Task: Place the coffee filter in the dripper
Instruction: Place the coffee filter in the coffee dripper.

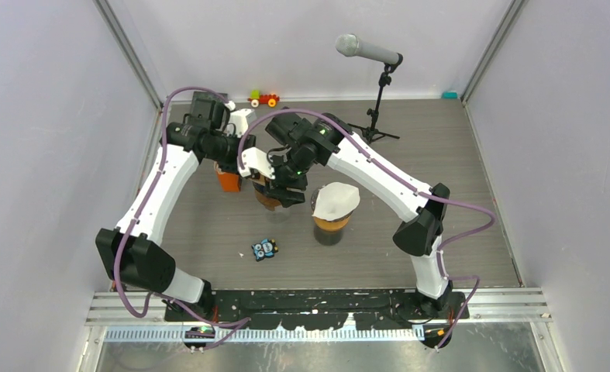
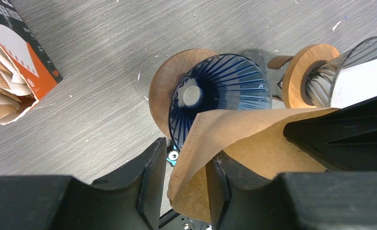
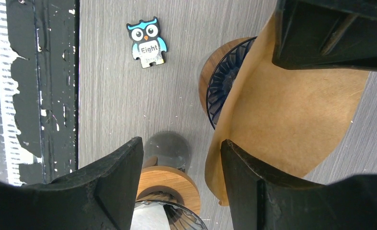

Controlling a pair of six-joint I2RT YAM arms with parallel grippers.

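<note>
A brown paper coffee filter (image 2: 258, 139) hangs over the blue ribbed dripper (image 2: 224, 81), which sits on a round wooden collar. My left gripper (image 2: 186, 153) has its jaws apart with the filter's seamed edge loose in the gap, resting against one finger. From the other side, the filter's near edge lies between the fingers of my open right gripper (image 3: 180, 143), against one finger, above the dripper (image 3: 222, 91). From above, both grippers meet over the dripper (image 1: 269, 198), which is mostly hidden beneath them.
A second clear dripper (image 1: 334, 203) holding a white filter stands just to the right. An orange filter box (image 1: 228, 180) is at the left. An owl tile (image 1: 265, 249) lies nearer the front; a microphone stand (image 1: 379, 116) and a small toy (image 1: 263, 98) are at the back.
</note>
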